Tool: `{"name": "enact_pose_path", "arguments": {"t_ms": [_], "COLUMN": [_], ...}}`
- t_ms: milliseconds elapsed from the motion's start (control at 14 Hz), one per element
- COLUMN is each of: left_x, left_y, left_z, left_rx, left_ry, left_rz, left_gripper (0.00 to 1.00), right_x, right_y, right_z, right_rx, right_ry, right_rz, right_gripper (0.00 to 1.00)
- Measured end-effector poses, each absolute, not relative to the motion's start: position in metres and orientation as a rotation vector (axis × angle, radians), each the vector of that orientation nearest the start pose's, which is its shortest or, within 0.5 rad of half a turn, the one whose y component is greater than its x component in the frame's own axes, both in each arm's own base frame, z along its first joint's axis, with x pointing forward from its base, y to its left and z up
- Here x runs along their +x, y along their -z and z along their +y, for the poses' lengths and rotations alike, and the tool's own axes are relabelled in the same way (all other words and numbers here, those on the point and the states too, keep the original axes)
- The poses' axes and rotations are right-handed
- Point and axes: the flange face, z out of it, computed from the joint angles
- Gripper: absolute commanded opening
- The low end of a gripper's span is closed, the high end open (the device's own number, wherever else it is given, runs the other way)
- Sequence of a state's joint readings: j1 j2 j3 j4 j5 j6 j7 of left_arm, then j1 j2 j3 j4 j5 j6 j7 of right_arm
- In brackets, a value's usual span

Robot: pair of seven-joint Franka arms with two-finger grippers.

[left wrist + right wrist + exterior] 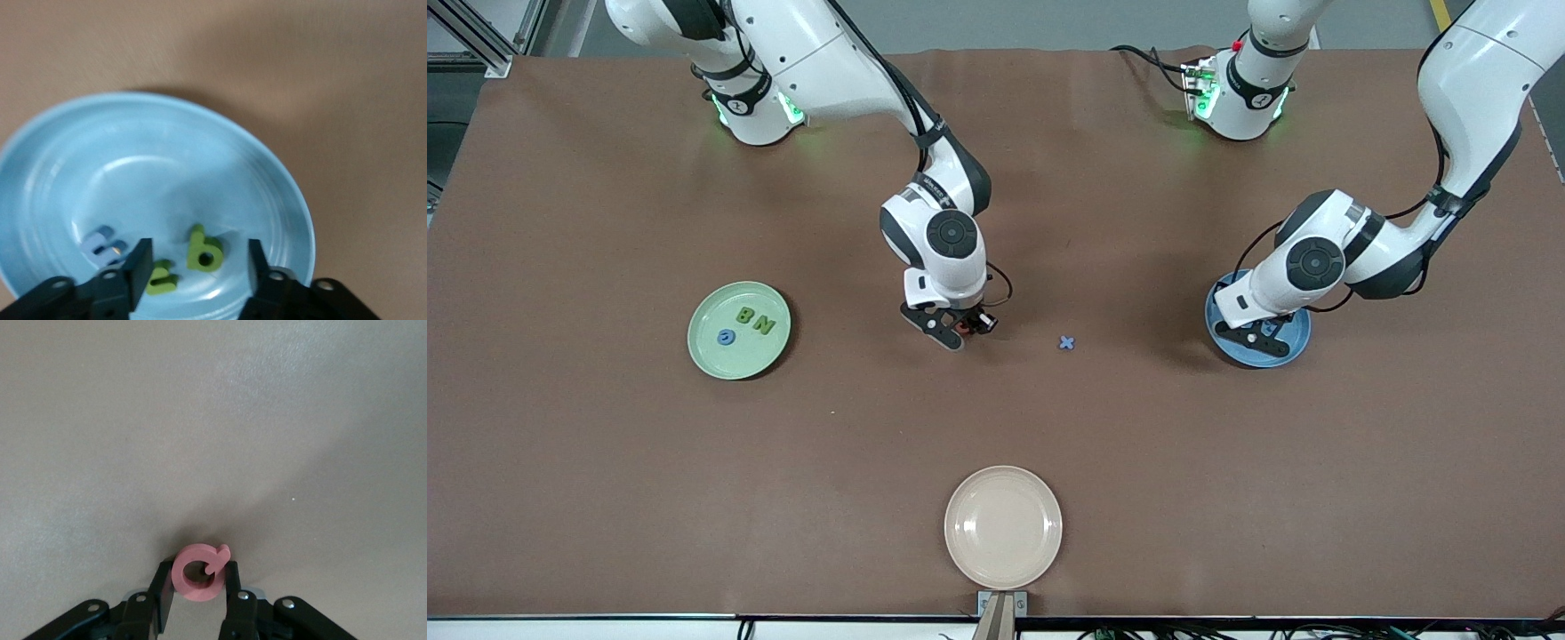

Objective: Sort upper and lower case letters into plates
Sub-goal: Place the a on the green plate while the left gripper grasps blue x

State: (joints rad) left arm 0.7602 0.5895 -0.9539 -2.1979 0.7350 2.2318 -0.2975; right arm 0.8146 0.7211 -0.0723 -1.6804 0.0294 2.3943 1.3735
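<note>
Over the blue plate [1302, 335] hangs my left gripper [1259, 337], open with nothing between its fingers. In the left wrist view the blue plate [167, 160] holds a green b [205, 250], another green letter [162, 279] and a pale blue letter [101, 243], all below the left gripper [199, 261]. My right gripper [962, 333] is at mid-table, low over the mat. In its wrist view the right gripper [200, 579] is shut on a pink letter Q [199, 575]. The pale green plate [707, 351] holds a green B [744, 314], a green N [764, 324] and a blue O [726, 337].
A small blue x letter [1066, 342] lies on the brown mat between the two grippers. A cream-beige plate [1003, 527] sits near the table edge closest to the front camera, with nothing on it.
</note>
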Motion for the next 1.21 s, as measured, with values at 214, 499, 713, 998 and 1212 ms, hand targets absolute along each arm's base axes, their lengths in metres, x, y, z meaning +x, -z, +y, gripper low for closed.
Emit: {"name": "enact_pose_path", "arguments": {"t_ms": [214,499,713,998,1212], "left_x": [0.538,0.553,0.544,0.537,0.535], "left_y": [-0.229,-0.266,-0.267,-0.23,-0.217], "left_z": [-0.112,-0.177,-0.259,-0.329,-0.365], "left_rx": [-2.997,-3.05,-3.101,-3.071,-3.088], "left_ry": [-0.161,-0.082,-0.063,-0.072,-0.07], "left_rz": [0.626,0.492,0.338,0.236,0.173], "left_gripper": [1.0,1.0,1.0,1.0,1.0], "right_x": [0.505,0.531,0.546,0.55,0.548], "right_y": [-0.182,-0.196,-0.225,-0.251,-0.245], "right_z": [0.449,0.396,0.326,0.211,0.128], "right_rx": [-3.032,-3.113,-3.149,-3.17,-3.168], "right_ry": [0.037,-0.002,-0.037,-0.071,-0.043], "right_rz": [0.973,0.854,0.708,0.468,0.29], "right_gripper": [0.0,0.0,0.0,0.0,0.0]}}
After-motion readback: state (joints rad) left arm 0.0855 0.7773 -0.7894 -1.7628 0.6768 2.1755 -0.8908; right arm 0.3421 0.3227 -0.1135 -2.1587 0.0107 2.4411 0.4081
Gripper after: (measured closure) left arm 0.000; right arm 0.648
